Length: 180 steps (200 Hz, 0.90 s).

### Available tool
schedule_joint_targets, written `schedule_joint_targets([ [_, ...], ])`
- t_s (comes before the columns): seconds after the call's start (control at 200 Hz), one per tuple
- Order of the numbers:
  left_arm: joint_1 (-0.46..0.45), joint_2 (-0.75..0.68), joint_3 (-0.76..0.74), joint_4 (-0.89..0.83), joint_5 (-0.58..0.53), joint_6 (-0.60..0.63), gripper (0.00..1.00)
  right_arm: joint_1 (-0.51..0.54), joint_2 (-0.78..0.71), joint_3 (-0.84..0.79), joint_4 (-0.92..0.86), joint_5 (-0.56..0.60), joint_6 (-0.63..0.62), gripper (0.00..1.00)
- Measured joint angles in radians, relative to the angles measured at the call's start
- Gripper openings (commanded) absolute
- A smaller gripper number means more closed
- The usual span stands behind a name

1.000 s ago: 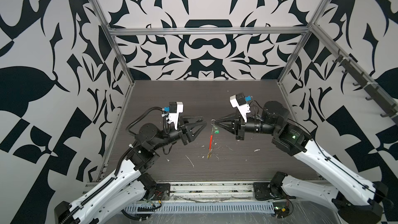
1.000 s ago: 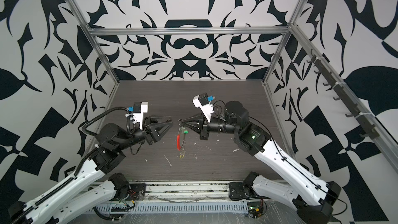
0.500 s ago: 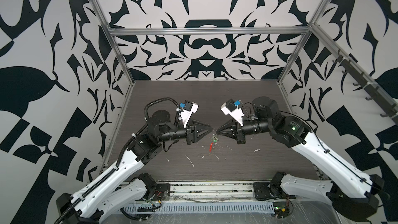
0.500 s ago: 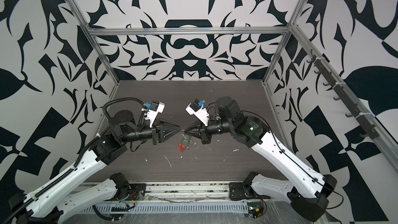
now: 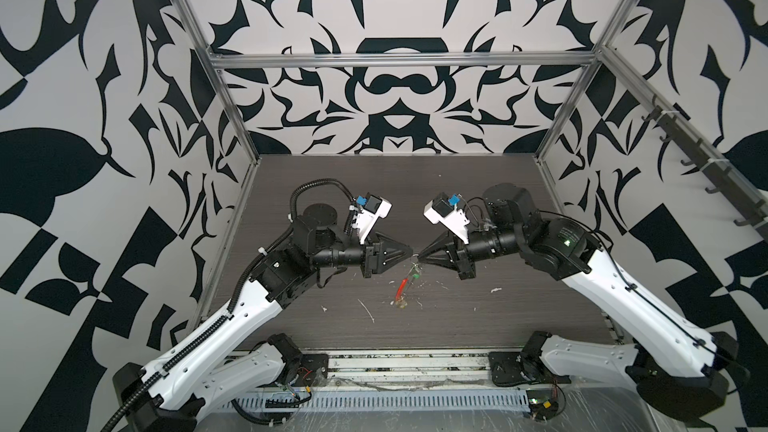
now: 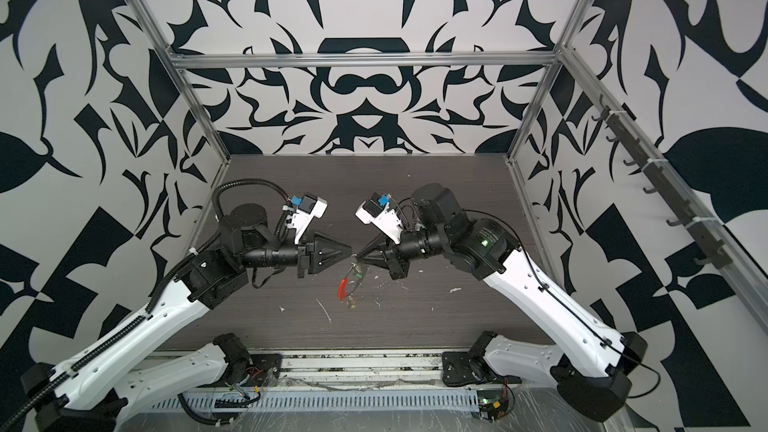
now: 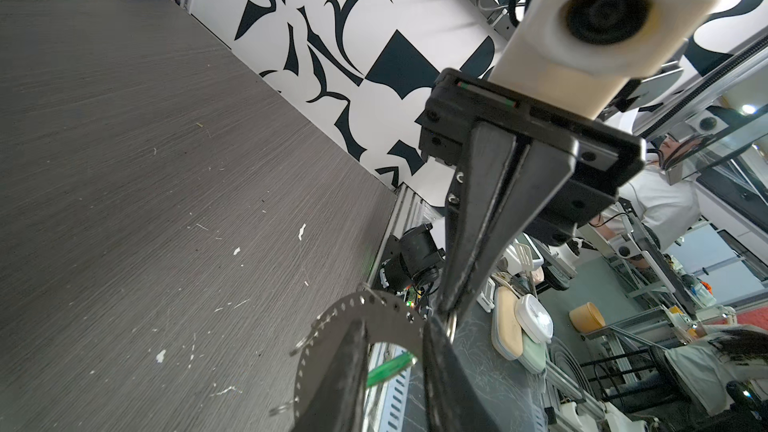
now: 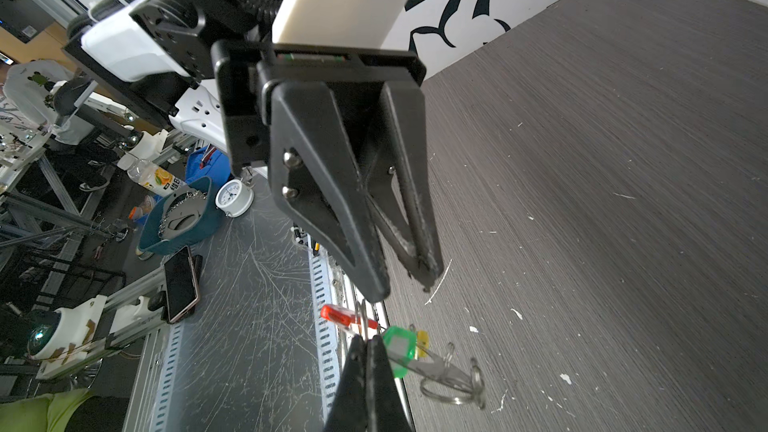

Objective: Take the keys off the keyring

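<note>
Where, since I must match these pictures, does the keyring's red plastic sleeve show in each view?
Top views: red plastic sleeve hangs just below the right gripper, mid-table.
Left wrist: not visible.
Right wrist: sleeve beside the right gripper, shut on the thin grey metal keyring.
Shared landmark: the right gripper's shut tips, in all four views.

The walls [image 5: 399, 89] carry a bold black-and-white leaf pattern. The table [image 5: 457, 326] is dark grey-brown with fine streaked grain (white flecks toward six o'clock in a top view). The keyring [image 5: 400, 286] has a red sleeve, with a translucent green tag [image 8: 398, 349] and a yellow tag [image 8: 422, 340]. The left gripper [image 5: 412, 251] and right gripper [image 5: 419, 258] are black.
</note>
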Motion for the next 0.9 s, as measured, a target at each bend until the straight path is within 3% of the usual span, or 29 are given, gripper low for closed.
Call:
schedule_joint_targets([
  [0.105, 0.0, -0.002, 0.002, -0.017, 0.0, 0.01, 0.38, 0.0, 0.001, 0.001, -0.008, 0.005, -0.002, 0.0],
  [0.425, 0.0, -0.01, 0.002, -0.041, 0.017, 0.021, 0.33, 0.0, 0.019, 0.003, -0.009, 0.006, -0.002, 0.0],
  [0.9, -0.011, 0.005, 0.011, -0.05, 0.037, 0.039, 0.09, 0.0, 0.035, 0.006, -0.011, 0.005, -0.002, 0.0],
])
